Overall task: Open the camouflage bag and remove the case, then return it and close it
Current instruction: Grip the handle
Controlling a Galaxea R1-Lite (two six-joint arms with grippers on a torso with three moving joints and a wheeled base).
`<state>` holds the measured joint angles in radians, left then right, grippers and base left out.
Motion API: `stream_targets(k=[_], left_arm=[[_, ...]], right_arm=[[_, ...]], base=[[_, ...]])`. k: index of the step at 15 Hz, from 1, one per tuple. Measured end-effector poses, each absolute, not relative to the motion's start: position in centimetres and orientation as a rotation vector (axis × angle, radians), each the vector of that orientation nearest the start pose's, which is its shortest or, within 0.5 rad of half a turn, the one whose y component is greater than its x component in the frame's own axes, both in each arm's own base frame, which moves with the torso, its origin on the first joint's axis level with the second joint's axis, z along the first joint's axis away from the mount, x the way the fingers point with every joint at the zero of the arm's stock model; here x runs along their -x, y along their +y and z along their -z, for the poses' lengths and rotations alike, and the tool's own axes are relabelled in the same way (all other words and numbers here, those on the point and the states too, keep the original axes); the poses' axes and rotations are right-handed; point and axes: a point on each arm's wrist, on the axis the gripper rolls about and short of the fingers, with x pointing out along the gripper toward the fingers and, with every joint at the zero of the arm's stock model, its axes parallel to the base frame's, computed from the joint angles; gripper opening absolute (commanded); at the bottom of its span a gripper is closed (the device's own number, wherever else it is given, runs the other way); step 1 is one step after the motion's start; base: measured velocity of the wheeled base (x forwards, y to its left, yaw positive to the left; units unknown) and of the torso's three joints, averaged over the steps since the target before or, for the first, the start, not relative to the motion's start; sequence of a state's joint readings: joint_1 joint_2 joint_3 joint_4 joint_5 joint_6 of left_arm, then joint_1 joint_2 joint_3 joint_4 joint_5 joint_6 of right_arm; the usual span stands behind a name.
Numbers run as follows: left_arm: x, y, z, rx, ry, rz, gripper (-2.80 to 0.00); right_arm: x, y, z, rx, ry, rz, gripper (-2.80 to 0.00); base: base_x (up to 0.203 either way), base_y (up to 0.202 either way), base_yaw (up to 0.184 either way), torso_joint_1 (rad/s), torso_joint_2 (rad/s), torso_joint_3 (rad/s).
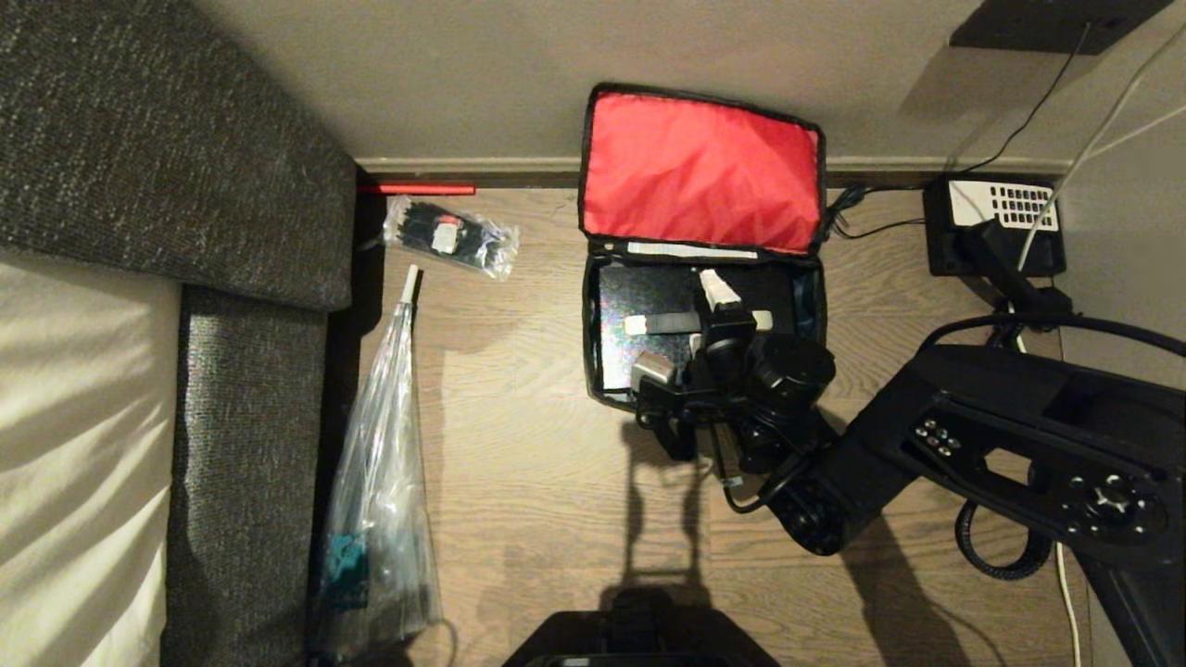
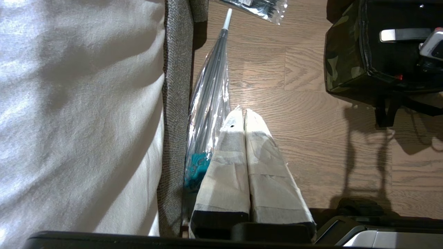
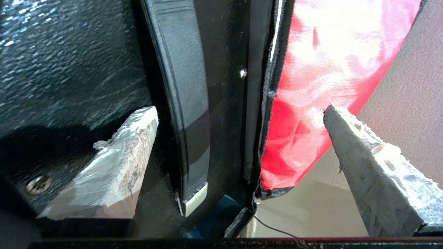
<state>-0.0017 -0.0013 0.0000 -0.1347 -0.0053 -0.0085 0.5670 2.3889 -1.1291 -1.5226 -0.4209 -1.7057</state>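
Note:
The camouflage bag (image 1: 589, 324) stands open on the wood floor by the wall, its red lid lining (image 1: 701, 171) leaning back against the wall. The black case (image 1: 639, 301) lies inside it, with its handle strip (image 1: 686, 321) running across between whitish ends. My right gripper (image 1: 686, 329) hangs open over the case and straddles that strip. In the right wrist view one taped finger (image 3: 114, 173) is over the case (image 3: 69, 69) and the handle strip (image 3: 187, 103) lies between the jaws. My left gripper (image 2: 244, 112) is shut and empty, parked high over the floor, left of the bag (image 2: 342, 58).
A long clear plastic umbrella (image 1: 380, 482) lies along the grey sofa (image 1: 250, 185) on the left. A small plastic bag of black parts (image 1: 451, 236) sits near the wall. A black desk telephone (image 1: 996, 222) with cables stands right of the bag.

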Motion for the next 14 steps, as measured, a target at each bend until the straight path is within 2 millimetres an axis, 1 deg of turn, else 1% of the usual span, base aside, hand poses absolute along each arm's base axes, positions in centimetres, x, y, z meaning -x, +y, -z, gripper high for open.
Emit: stream_targets(k=[9,14], left_arm=[[2.4,0.0,-8.9,0.009,-0.136,0.008,-2.80],[2.4,0.0,-8.9,0.009,-0.135,0.008,-2.80]], right_arm=[[-38.8,23.1,-10.4,1.532,-0.325,0.151,0.00],[-39.2,22.7,-9.9,1.530,-0.313,0.157,0.00]], base=[[0.000,0.000,0.000,0.000,0.00,0.000],[0.000,0.000,0.000,0.000,0.00,0.000]])
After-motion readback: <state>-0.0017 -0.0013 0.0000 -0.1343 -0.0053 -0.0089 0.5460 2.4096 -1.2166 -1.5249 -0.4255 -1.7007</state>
